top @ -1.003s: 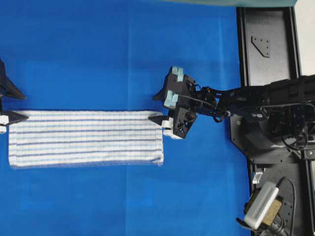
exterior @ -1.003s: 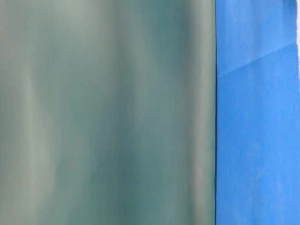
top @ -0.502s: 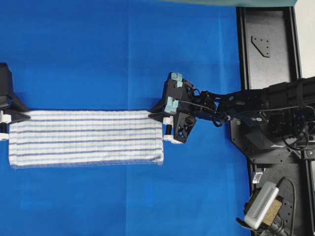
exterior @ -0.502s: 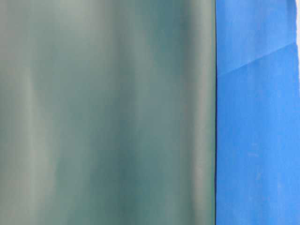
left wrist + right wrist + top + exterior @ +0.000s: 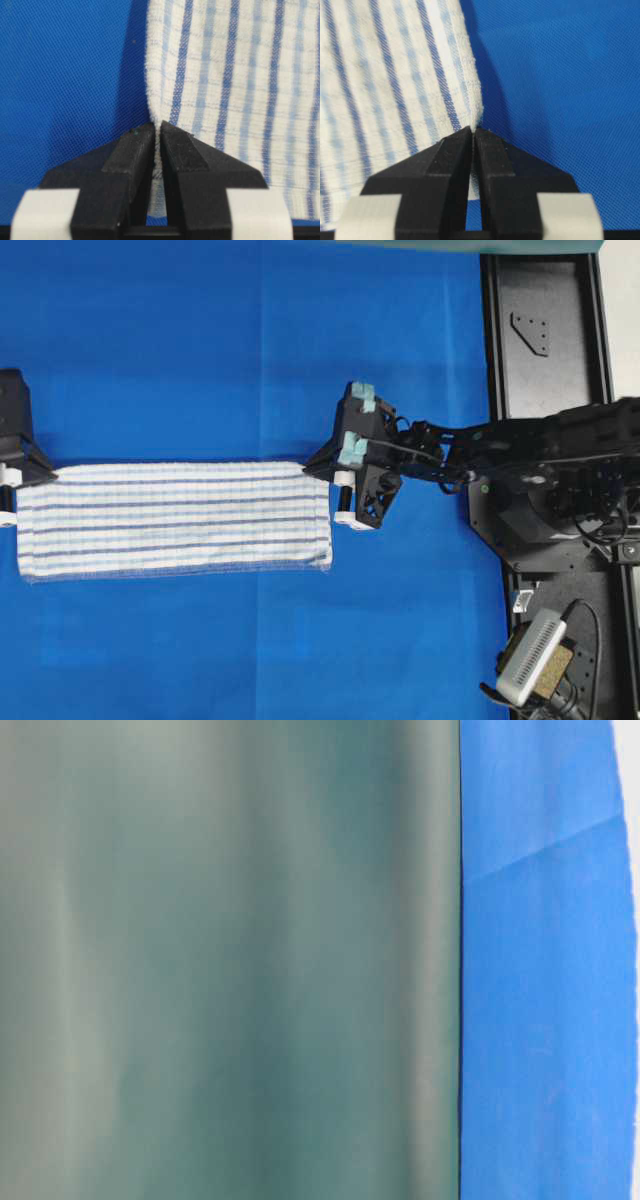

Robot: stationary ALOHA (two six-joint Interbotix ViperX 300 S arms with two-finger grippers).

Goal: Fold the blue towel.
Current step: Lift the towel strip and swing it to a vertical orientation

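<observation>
The blue towel (image 5: 175,517), white with dark and pale blue stripes, lies as a long flat strip on the table's left half. My left gripper (image 5: 45,477) is at its far left corner, shut on the cloth's edge. The left wrist view shows the black fingers (image 5: 132,150) pinching the towel (image 5: 235,85) corner between them. My right gripper (image 5: 312,471) is at the far right corner, also shut on the cloth. In the right wrist view the towel (image 5: 385,75) corner is squeezed between the black fingers (image 5: 492,150).
A plain bright-blue covering (image 5: 250,350) spreads over the table. A black base plate (image 5: 545,330) and the right arm's mount stand at the right edge, with a small camera (image 5: 535,655) near the front right. A grey-green blurred surface (image 5: 220,960) fills most of the table-level view.
Both grippers have gone from open to shut on the towel's far corners. The right gripper shifted slightly left onto the corner.
</observation>
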